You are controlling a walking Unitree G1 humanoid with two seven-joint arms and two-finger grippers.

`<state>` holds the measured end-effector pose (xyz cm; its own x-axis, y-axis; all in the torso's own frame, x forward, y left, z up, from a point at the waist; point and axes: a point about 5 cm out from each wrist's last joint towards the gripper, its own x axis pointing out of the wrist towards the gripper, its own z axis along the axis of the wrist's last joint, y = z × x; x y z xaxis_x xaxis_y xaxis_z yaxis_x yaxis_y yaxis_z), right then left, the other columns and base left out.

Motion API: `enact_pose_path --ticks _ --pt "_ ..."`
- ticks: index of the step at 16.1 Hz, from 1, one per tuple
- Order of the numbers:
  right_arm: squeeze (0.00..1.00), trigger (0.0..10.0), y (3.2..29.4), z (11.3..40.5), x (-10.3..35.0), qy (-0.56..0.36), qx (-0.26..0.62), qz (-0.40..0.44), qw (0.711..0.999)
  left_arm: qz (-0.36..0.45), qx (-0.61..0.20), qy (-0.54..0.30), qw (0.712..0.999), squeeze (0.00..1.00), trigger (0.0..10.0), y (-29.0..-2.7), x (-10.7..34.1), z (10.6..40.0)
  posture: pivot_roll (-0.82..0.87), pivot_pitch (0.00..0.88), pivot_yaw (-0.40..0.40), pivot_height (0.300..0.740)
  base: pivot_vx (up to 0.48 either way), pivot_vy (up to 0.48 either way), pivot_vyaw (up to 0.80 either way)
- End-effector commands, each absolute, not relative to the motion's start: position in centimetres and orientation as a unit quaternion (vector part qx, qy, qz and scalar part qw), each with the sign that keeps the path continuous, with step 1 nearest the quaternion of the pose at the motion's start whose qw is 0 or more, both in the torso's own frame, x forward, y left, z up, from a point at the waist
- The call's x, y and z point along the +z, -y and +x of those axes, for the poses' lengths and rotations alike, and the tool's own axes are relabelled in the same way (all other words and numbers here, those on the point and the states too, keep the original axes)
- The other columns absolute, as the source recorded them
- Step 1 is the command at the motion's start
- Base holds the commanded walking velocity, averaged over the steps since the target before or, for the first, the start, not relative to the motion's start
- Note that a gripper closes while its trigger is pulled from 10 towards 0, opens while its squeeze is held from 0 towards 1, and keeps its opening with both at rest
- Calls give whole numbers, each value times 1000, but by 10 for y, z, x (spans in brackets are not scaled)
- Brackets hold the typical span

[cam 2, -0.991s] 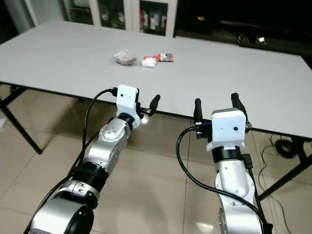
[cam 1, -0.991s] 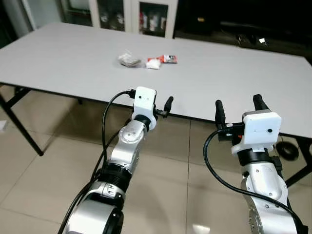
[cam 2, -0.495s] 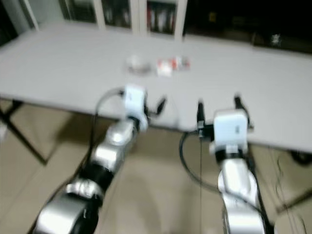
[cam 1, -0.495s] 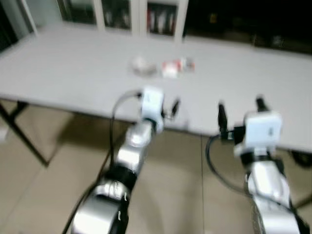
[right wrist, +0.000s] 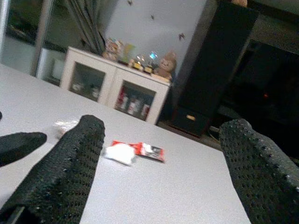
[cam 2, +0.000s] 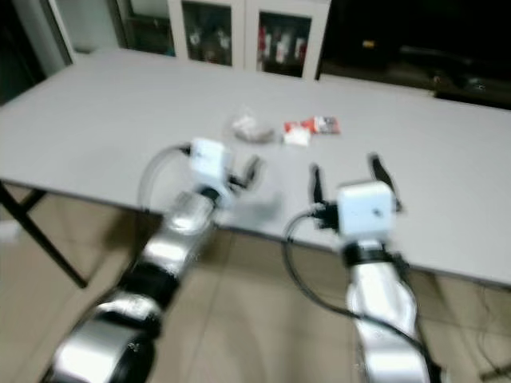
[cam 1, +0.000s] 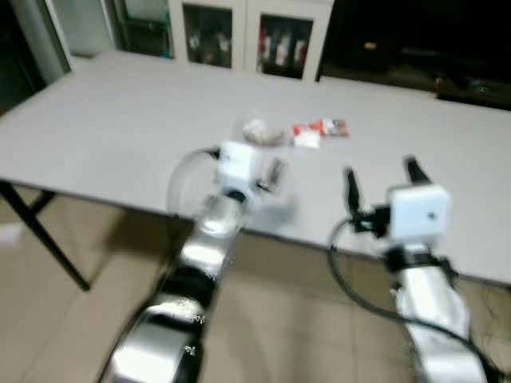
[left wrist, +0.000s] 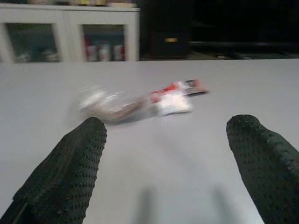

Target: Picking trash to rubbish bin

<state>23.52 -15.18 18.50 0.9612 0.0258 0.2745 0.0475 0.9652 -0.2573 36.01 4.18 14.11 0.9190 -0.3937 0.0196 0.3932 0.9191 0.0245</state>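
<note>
A wide grey table (cam 1: 120, 104) is spanning the head views, which are blurring slightly. Near the middle of its top three bits of trash are lying close together: a crumpled clear plastic wrapper (cam 1: 262, 132), a small white wad (cam 1: 306, 140) just beside it at its 3 o'clock, and a red and white packet (cam 1: 323, 127) at about 1 o'clock from the wad, touching or nearly touching it.

The left gripper (cam 1: 270, 173) is reaching over the near edge of the table, sitting at roughly 6 o'clock from the clear wrapper and still apart from it. In the left wrist view its two black fingers (left wrist: 70, 168) are standing wide apart with only bare tabletop between them, so it is released and carrying nothing; the clear wrapper (left wrist: 110, 105) is lying ahead, between the finger lines, with the red and white packet (left wrist: 180, 87) further on.

The right gripper (cam 1: 382, 177) is hovering above the table edge at about 5 o'clock from the trash, well apart from it. Its fingers (right wrist: 65, 163) are also spread wide and empty, and the right wrist view is looking past them at the white wad (right wrist: 119, 153) and the packet (right wrist: 145, 150).

Beyond the table a white cabinet with glass doors (cam 1: 239, 36) is standing against the wall, and beige floor tiles (cam 1: 72, 335) are showing beneath the arms.
</note>
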Motion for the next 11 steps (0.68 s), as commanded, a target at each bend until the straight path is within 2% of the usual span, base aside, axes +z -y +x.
enact_pose_path --ticks 1,7,11 --pt "0 10000 147 234 192 155 1 -127 980 22 -189 18 982 0 10000 -51 145 364 43 20 -51 740 480 0 0" --pt "0 10000 144 233 190 151 5 -128 980 19 -191 7 981 0 10000 -51 141 362 47 35 -47 740 455 0 0" --pt "0 10000 143 234 188 145 2 -122 982 21 -189 15 982 0 10000 -50 143 361 49 39 -45 740 0 0 0"
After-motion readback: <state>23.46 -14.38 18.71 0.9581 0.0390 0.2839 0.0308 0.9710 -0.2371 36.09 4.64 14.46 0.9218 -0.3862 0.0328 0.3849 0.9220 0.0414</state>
